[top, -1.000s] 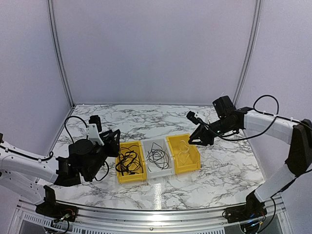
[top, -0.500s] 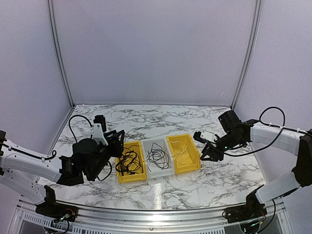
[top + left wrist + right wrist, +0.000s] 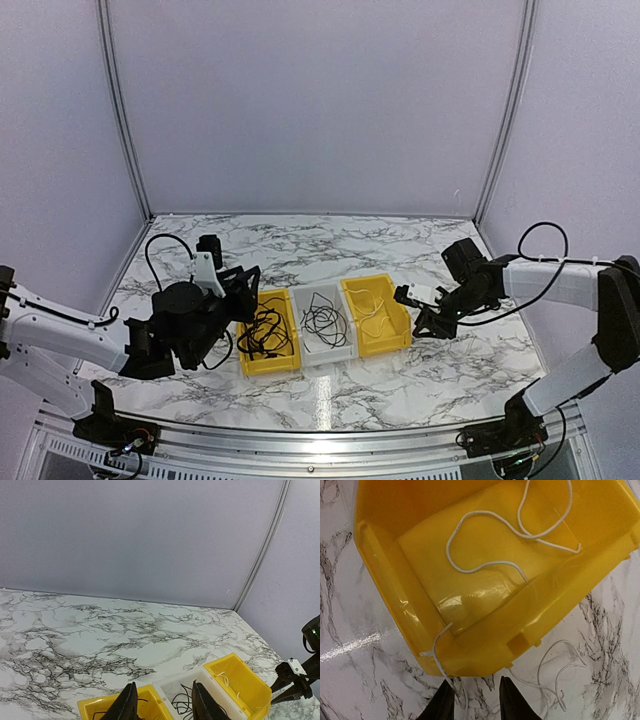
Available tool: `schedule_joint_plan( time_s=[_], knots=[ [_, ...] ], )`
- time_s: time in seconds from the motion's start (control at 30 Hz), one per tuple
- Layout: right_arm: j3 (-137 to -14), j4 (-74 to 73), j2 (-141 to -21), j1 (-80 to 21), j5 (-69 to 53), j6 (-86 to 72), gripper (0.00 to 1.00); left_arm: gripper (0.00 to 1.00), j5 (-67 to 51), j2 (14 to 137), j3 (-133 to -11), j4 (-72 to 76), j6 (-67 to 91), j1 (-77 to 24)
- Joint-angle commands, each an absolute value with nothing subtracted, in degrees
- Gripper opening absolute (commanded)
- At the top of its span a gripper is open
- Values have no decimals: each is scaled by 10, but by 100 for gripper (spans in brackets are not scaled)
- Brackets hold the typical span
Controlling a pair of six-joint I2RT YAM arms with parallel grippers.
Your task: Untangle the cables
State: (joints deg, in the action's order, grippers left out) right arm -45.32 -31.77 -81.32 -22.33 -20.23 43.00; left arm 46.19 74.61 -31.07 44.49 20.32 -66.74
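Note:
Three bins stand side by side. The left yellow bin (image 3: 247, 362) holds a tangle of black cables (image 3: 264, 333). The white middle bin (image 3: 342, 353) holds looped black cables (image 3: 324, 322). The right yellow bin (image 3: 392, 342) holds a pale white cable (image 3: 520, 527), which drapes over the bin's rim (image 3: 436, 647) and runs down onto the table. My left gripper (image 3: 243, 290) is open and empty, hovering at the left bin's near-left side; its fingers (image 3: 127, 705) frame the bins. My right gripper (image 3: 418, 322) is open, low at the right bin's outer wall, with the white cable beside one finger (image 3: 442, 705).
More loops of white cable (image 3: 555, 677) lie on the marble table (image 3: 300, 250) right of the yellow bin. Grey walls close the back and sides. A metal rail (image 3: 320, 440) runs along the near edge.
My right gripper came down from above the right yellow bin to table level at its right side. My left gripper edged forward toward the left bin.

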Motion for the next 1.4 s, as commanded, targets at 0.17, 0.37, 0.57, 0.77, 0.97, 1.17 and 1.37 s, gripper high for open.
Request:
schedule_joint_plan(
  time_s=[0.17, 0.37, 0.57, 0.77, 0.97, 1.17, 1.37],
  knots=[
    [-460, -335, -778, -221, -252, 470, 3, 38, 450, 755, -332, 439, 195, -669],
    [-496, -417, -668, -220, -294, 484, 0, 40, 405, 765, -348, 439, 169, -669],
    [-643, -488, -629, -220, -350, 448, 0, 45, 295, 823, -421, 446, 97, -692],
    [-759, -499, -635, -220, -395, 395, 0, 55, 199, 920, -517, 507, -22, -740],
    [-833, -511, -642, -221, -438, 359, 0, 59, 188, 1049, -644, 551, -63, -741],
    [-885, -514, -643, -222, -460, 338, 0, 61, 177, 1188, -810, 569, -79, -738],
    [-940, -518, -657, -222, -474, 334, 0, 45, 104, 1305, -908, 591, -43, -730]
  ],
)
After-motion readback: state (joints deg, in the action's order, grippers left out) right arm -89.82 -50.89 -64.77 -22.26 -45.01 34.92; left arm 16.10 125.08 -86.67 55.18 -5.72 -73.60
